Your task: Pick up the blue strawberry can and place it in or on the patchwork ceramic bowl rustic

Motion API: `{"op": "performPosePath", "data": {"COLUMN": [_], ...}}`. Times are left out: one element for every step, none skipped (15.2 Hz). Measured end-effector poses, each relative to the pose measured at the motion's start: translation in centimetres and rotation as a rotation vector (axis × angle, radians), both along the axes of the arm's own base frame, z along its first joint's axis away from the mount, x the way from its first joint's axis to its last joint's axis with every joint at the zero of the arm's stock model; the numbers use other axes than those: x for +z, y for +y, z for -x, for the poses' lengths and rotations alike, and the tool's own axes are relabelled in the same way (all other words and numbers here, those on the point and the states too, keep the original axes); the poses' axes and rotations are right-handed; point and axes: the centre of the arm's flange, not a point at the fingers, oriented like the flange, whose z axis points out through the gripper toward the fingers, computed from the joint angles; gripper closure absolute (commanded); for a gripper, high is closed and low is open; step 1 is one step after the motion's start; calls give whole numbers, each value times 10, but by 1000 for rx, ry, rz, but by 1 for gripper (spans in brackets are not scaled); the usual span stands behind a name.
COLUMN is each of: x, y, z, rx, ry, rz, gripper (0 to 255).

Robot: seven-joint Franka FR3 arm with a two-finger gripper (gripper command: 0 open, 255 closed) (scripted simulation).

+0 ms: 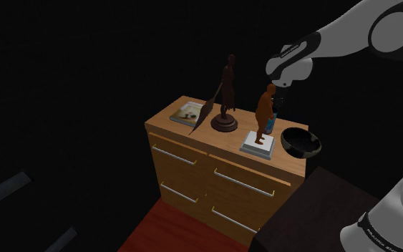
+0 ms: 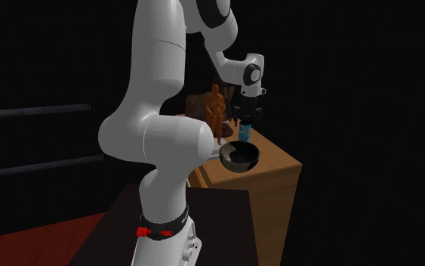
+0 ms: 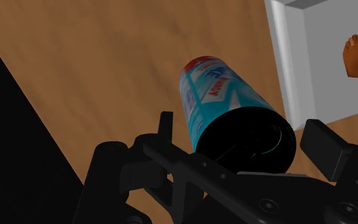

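Gripper [image 3: 244, 127] wide, 1 black finger [image 3: 166, 127] on each side of the blue can [image 3: 225, 95], with a narrow gap between finger and can, so straddled and not clasped. Can upright on the wooden dresser [image 1: 175, 122], with red and white lettering on its teal-blue wall and its dark lid [image 3: 247, 143] facing the hand. In the shoulder view, gripper [image 1: 278, 102] at the end of the white arm [image 1: 350, 32], directly above the can [image 1: 272, 125], itself half hidden behind a brown figurine [image 1: 265, 106] on a white plinth [image 1: 256, 144]. Just beside the plinth toward that view's right, near the dresser's corner, the dark bowl [image 1: 313, 148], apart from the can. Toward that view's left, a taller dark statuette [image 1: 227, 86] on a round base, then a flat book [image 1: 190, 112]. On the dresser front, 4 drawers [image 1: 185, 175] with pale bar handles [image 1: 245, 185]. In the second exterior view, gripper [image 2: 246, 121] over the can [image 2: 245, 131], bowl [image 2: 241, 162] nearer the camera, figurine [image 2: 216, 109] toward the view's left of the can. Black area behind the furniture, red floor in front of the dresser.
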Motion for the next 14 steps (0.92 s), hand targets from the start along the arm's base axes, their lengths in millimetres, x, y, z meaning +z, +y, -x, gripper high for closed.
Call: {"op": "performPosePath", "data": {"x": [0, 0, 0, 0, 1, 1, 1, 1, 1, 1, 1, 1, 3, 6], "y": [0, 0, 0, 0, 0, 0, 0, 0, 0, 0, 0, 0, 0, 0], "z": [0, 0, 0, 0, 0, 0, 0, 0, 0, 0, 0, 0, 0, 0], "rx": [0, 0, 0, 0, 0, 0, 0, 0, 0, 0, 0, 0, 0, 0], "ry": [0, 0, -1, -1, -1, -1, -1, -1, -1, -1, -1, -1, 0, 0], "rz": [0, 0, 1, 1, 1, 1, 0, 0, 0, 0, 0, 1, 0, 0], "gripper": [0, 255, 255, 255, 255, 255, 255, 255, 255, 255, 255, 255, 255, 255]}}
